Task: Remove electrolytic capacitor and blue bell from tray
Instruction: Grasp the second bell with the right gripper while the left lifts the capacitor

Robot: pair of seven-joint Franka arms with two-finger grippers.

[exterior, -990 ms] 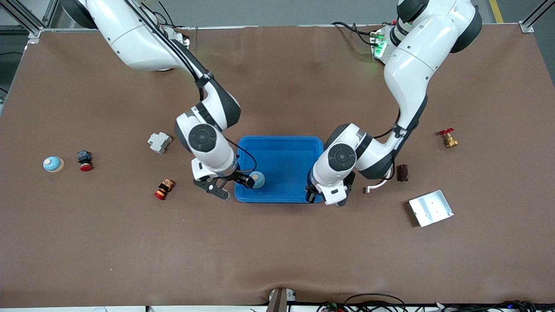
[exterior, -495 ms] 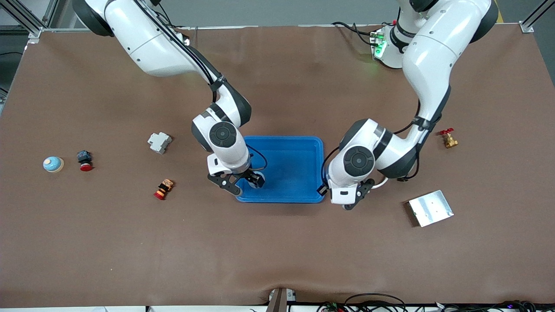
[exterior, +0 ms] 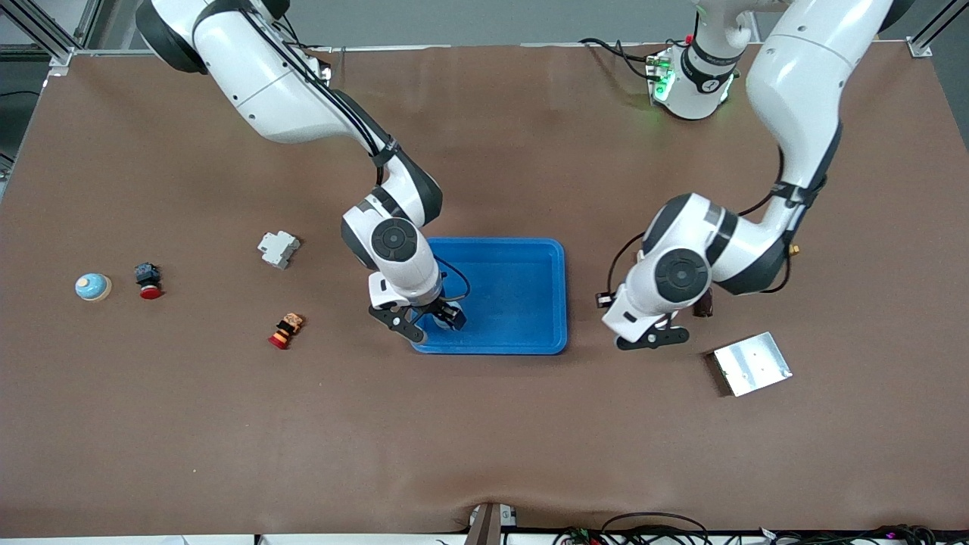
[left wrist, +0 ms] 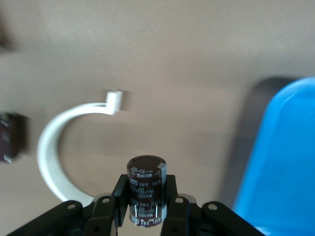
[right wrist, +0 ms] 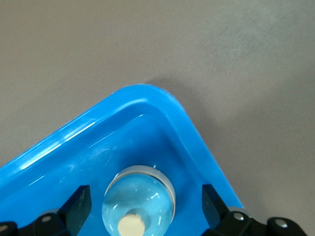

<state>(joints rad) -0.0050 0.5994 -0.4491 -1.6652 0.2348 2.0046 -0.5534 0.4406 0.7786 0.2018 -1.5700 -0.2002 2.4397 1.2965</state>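
We see the bell (right wrist: 139, 200), a light blue dome with a pale rim and a cream knob on top, sitting upright in the blue tray (exterior: 522, 291), in the corner nearest the front camera toward the right arm's end. It lies between the spread fingers of the right gripper (right wrist: 142, 206), which do not touch it. We see the capacitor (left wrist: 145, 189), a dark brown cylinder with white print on its side, held roughly level between the fingers of the left gripper (left wrist: 145, 211) over bare table, just beside the tray and a white curved piece (left wrist: 59, 147).
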